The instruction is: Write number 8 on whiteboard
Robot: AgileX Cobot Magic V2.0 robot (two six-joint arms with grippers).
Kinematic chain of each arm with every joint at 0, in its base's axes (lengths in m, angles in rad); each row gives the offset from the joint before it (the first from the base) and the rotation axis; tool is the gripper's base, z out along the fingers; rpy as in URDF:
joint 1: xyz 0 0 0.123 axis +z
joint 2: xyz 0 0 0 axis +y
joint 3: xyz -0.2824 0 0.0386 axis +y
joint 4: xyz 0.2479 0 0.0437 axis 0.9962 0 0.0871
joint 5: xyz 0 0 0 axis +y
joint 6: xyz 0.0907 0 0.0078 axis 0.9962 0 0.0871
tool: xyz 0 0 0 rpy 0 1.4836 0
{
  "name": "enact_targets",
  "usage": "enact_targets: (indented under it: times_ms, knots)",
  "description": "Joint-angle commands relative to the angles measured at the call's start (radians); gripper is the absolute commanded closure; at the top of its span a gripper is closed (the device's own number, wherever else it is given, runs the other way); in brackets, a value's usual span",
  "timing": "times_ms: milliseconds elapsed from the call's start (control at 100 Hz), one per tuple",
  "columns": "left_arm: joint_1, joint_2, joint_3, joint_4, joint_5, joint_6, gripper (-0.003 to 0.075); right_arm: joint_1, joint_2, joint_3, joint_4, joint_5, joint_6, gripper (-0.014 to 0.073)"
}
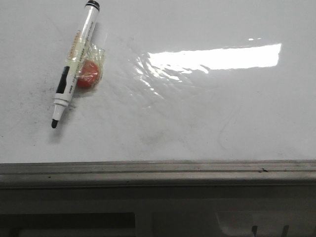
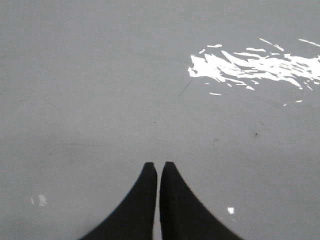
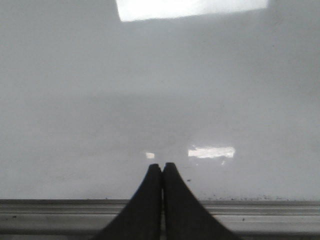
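Observation:
The whiteboard (image 1: 207, 118) is a large glossy white board with faint grey smudges and a grey metal rim (image 1: 158, 170) along its near edge. No number 8 shows on it in any view. A white marker pen (image 1: 75, 64) with a black tip lies uncapped on the board at the far left, tip towards me. My left gripper (image 2: 159, 164) is shut and empty over bare board. My right gripper (image 3: 162, 165) is shut and empty over the board just inside the rim (image 3: 250, 212). Neither gripper shows in the front view.
A small red round object in a clear wrapper (image 1: 89, 73) lies against the pen's right side. A bright light glare (image 1: 212, 57) sits on the board's middle right. Below the rim is the grey table front (image 1: 158, 212).

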Motion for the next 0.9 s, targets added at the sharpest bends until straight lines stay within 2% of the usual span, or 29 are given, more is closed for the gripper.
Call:
enact_targets:
  times_ms: [0,200,570,890]
  knots:
    - [0.001,-0.03,0.033,0.0,-0.082,-0.004,0.0741,0.001,-0.021,0.014,-0.001,-0.099,-0.004,0.0657]
    - [0.001,-0.03,0.033,0.008,-0.041,-0.004,0.0741,0.001,-0.021,0.014,-0.015,-0.142,-0.004,0.0657]
    - [0.001,-0.03,0.033,0.002,-0.046,-0.004,0.0741,0.001,-0.021,0.014,-0.015,-0.21,-0.004,0.0657]
    - [0.001,-0.03,0.033,-0.007,-0.051,-0.004,0.0741,0.001,-0.021,0.014,-0.015,-0.211,0.004,0.0657]
